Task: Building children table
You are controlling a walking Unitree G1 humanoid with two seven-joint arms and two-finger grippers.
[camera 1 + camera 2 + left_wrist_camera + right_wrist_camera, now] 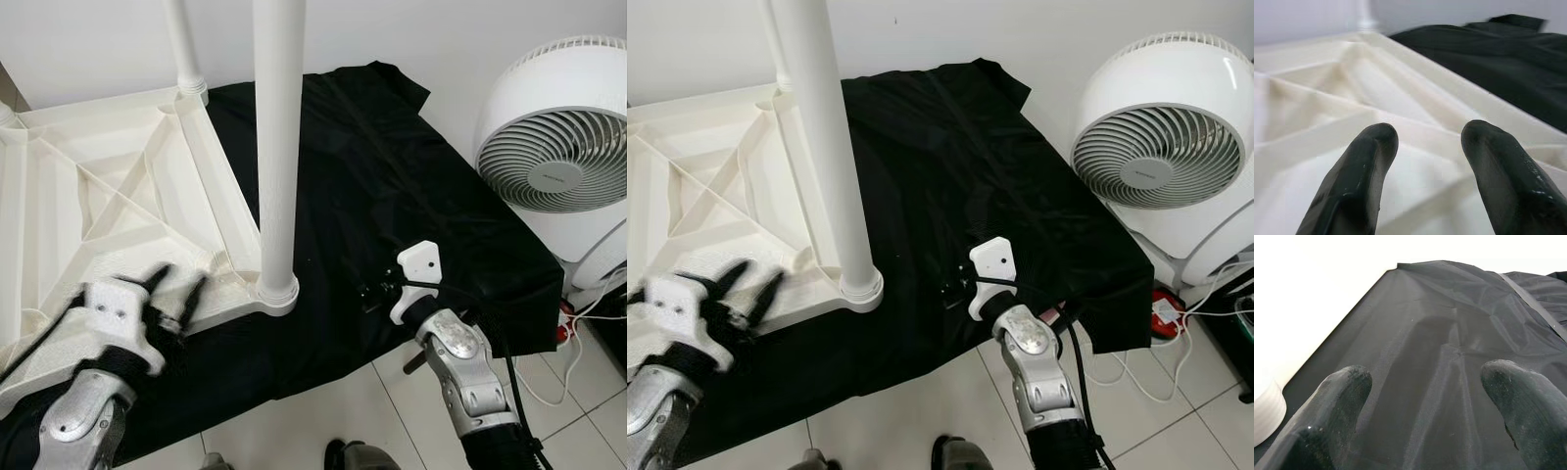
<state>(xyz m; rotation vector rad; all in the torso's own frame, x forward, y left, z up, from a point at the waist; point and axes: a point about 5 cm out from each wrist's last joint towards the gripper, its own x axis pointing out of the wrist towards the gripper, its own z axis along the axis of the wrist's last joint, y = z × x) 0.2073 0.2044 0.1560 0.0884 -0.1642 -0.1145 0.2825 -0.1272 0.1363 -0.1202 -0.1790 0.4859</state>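
Children table: the white plastic tabletop [108,196] lies upside down on the black cloth [392,196], ribbed underside up, at the robot's left front.
Legs: one leg [277,137] stands upright in the near corner socket [277,291]; a second leg [183,44] rises from the far corner. The remaining corners run out of frame or are hidden, so whether they carry legs cannot be told.
Stage, as a judgement: partly assembled, with at least two legs seated.
Handling, as a judgement: the moulded plastic looks light and stiff; the smooth round legs may slip in a pinch and would lever the whole piece if pushed high up. The thin ribs and the raised edge rail near the socket look like the surest places to take hold, low and close to the corner.
Left pincer [176,294]: it hovers over the near edge of the tabletop, beside the seated leg; in the left wrist view its fingers [1359,171] stand apart with nothing between them, pointing across the ribs.
Right pincer [1425,401]: it is held over bare cloth to the right of the seated leg, well apart from the table; its fingers [1332,396] are spread and empty.
Worktop: fully draped by the cloth, which hangs over the front edge.
Surroundings: a white fan [558,147] stands on the tiled floor [323,411] at the right, with white cables [588,313] trailing near it.
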